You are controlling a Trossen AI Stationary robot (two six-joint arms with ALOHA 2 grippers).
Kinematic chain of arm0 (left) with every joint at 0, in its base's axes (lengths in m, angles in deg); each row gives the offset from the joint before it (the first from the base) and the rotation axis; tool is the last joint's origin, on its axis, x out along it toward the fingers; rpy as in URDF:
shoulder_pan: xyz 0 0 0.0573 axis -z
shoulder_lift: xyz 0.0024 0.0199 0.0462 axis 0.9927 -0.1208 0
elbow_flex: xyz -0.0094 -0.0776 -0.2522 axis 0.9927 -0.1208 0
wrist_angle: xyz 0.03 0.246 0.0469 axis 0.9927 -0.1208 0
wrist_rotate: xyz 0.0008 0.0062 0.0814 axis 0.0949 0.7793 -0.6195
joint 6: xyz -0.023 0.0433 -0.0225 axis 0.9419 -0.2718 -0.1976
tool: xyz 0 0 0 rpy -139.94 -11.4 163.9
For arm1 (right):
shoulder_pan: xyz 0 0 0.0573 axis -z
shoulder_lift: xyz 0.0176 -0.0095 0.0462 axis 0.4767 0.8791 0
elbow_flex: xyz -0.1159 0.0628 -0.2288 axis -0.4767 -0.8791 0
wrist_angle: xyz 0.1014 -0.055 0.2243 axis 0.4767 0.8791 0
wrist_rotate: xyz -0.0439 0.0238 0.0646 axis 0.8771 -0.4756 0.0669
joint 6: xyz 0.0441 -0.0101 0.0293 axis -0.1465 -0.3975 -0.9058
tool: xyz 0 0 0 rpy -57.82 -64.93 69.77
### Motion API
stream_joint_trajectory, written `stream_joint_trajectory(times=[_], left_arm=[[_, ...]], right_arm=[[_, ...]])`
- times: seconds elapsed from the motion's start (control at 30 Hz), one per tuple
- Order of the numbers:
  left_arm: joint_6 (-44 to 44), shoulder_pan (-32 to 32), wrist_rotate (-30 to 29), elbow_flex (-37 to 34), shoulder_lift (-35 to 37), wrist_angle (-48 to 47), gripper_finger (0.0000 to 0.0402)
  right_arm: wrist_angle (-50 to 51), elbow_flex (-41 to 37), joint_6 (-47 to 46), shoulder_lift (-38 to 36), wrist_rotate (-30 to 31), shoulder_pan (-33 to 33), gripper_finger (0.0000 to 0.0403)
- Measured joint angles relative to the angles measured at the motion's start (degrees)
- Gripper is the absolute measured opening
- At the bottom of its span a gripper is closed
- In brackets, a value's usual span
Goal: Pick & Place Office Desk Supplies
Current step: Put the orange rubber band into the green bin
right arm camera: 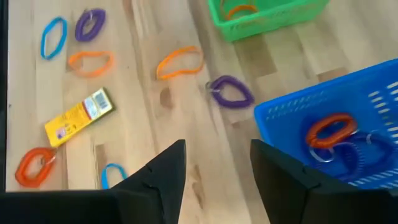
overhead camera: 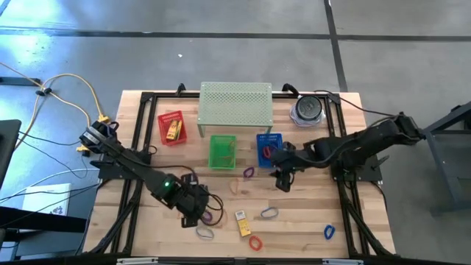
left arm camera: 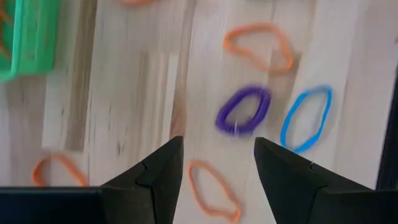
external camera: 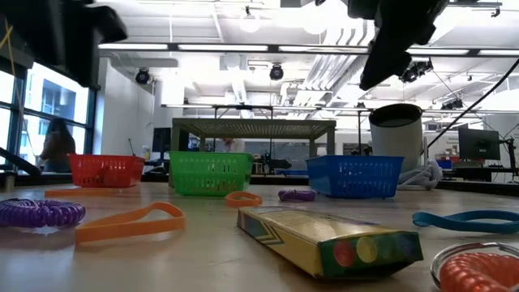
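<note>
Left claw (left arm camera: 214, 168) spread, empty, over purple loop (left arm camera: 243, 110) near table's front edge; right claw (right arm camera: 214, 165) spread beside blue basket (right arm camera: 348, 106). Risk: snagging neighbouring blue loop (left arm camera: 306, 118).

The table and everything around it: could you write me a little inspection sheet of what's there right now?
Surface: wooden table in a black frame.
Job's things: loose loops on the wood, among them a purple loop, a red loop and a blue loop; a yellow packet lies flat near the front edge.
Clutter: red basket, green basket, blue basket, pale green shelf, a round container at the back.
Grippers: left gripper open, over the front left; right gripper open and empty, beside the blue basket.
Cables: yellow cable on the floor at left.
Surroundings: grey floor; a lit room with desks behind.
</note>
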Motion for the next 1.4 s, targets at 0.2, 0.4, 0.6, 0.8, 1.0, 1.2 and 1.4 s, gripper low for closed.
stream_joint_trajectory(times=[0.2,0.4,0.6,0.8,1.0,1.2,1.4], left_arm=[[9.1,3.6,0.0,0.0,0.0,-5.6,0.0191],[21.2,3.4,-2.9,0.0,0.0,-10.4,0.0191],[26.2,-1.1,-2.0,-0.1,0.0,-18.2,0.0191],[16.9,-6.9,0.0,-2.6,0.0,-16.4,0.0191],[15.6,-11.7,5.2,-5.0,0.0,-15.5,0.0191],[16.1,-15.3,5.7,-7.1,0.0,-12.1,0.0191],[11.4,-17.6,5.7,-12.4,0.0,-7.8,0.0191]], right_arm=[[-2.1,0.0,-1.2,0.0,1.5,-3.9,0.0162],[-3.6,0.0,-1.2,0.0,3.3,-5.9,0.0162],[-4.3,0.0,-1.2,0.0,3.3,-5.9,0.0161],[-4.3,0.0,-1.1,0.0,3.3,-5.9,0.0161],[-4.3,0.0,-0.9,0.0,3.3,-5.9,0.0161],[-4.3,0.0,-0.9,0.0,3.3,-5.9,0.0161],[-4.3,0.0,-0.6,0.0,3.3,-5.9,0.0161]])
